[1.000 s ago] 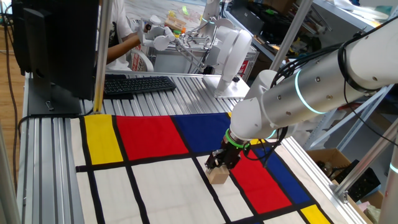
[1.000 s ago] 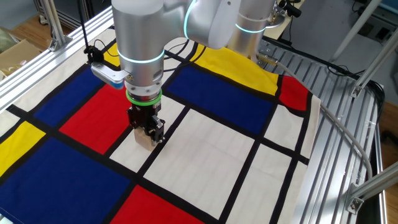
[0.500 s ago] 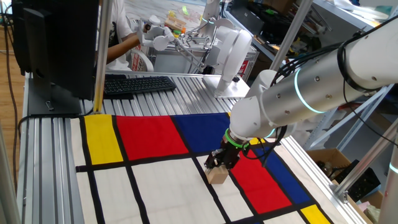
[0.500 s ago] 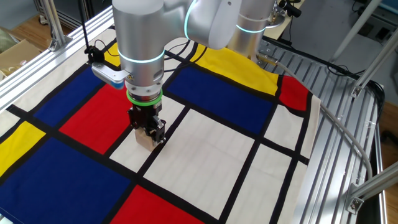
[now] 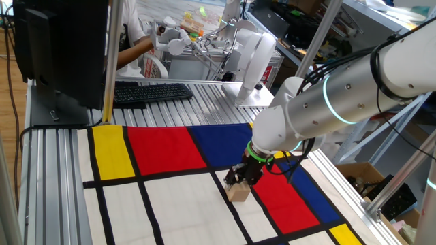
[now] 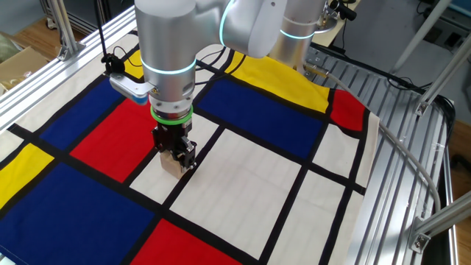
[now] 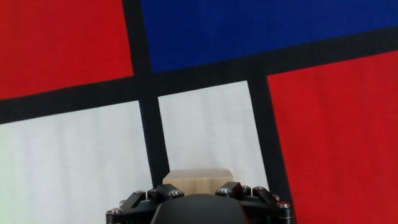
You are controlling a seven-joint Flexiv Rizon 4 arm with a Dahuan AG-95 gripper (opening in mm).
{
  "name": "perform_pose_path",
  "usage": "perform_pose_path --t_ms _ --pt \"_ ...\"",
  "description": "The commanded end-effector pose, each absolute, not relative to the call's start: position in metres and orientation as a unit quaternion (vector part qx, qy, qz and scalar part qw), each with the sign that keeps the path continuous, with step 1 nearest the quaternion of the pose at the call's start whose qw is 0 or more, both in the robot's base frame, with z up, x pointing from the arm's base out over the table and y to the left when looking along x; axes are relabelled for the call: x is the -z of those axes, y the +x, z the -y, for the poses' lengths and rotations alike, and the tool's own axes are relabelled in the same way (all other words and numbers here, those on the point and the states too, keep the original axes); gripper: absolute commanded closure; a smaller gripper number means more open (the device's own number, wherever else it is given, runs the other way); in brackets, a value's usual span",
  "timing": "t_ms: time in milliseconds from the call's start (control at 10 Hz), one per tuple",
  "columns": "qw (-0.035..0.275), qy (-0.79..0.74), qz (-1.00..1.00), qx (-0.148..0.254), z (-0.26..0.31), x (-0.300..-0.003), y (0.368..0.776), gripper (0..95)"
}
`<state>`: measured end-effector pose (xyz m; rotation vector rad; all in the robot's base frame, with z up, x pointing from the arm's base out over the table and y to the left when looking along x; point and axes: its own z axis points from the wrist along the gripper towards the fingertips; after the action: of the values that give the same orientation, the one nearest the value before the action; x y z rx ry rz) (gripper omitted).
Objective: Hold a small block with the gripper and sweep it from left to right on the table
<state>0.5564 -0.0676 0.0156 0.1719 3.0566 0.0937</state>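
The small block (image 5: 239,192) is a light-tan wooden cube resting on a white rectangle of the table cloth (image 5: 177,204), next to a black line. My gripper (image 5: 241,181), black with a green ring above it, is shut on the block from above. In the other fixed view the gripper (image 6: 174,158) holds the block (image 6: 173,164) low on the cloth (image 6: 250,169). In the hand view the block (image 7: 198,177) shows between the black fingers (image 7: 147,199) at the bottom edge, over a small white rectangle.
A keyboard (image 5: 150,92), a monitor (image 5: 61,47) and a white device (image 5: 253,61) stand at the back of the table. Aluminium rails (image 6: 412,184) and a cable run along the cloth's edge. A cardboard box (image 5: 361,180) sits on the floor at the right.
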Motion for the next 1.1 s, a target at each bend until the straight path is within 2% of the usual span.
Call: perform_pose_path --t_ms 100,1100 --pt "0.042 0.056 -0.997 -0.033 0.0679 -0.0142 0.5564 95.0" --pt "0.040 0.056 -0.997 -0.034 0.0686 -0.0185 0.5545 95.0"
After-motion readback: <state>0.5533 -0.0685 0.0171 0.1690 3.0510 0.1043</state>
